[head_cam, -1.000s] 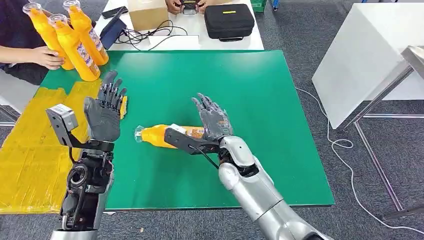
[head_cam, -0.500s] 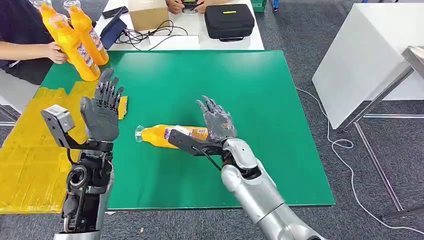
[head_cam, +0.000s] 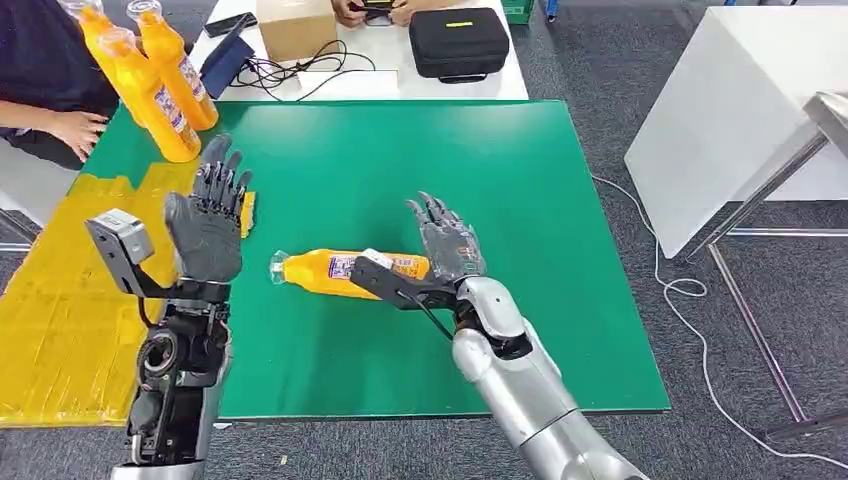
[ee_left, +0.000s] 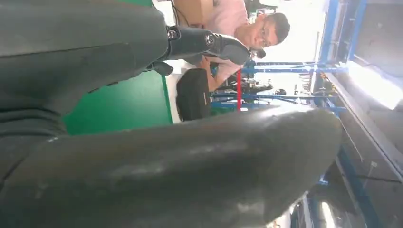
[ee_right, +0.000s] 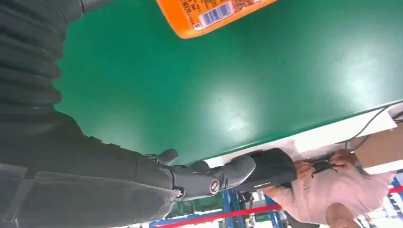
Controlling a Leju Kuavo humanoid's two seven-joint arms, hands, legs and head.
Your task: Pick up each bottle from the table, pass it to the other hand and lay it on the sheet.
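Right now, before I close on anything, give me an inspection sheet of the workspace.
Surface: green table, yellow sheet at its left.
Job's things: one bottle lying mid-table; three bottles upright at the far left corner.
Clutter: black case, box on the white table behind.
Hands: left hand raised, fingers apart; right hand open beside the lying bottle.
Cables: black cables behind; white cable on the floor.
Surroundings: person's hand near the upright bottles.

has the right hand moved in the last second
Yes. The right hand has slid rightward along the lying bottle, towards its base.
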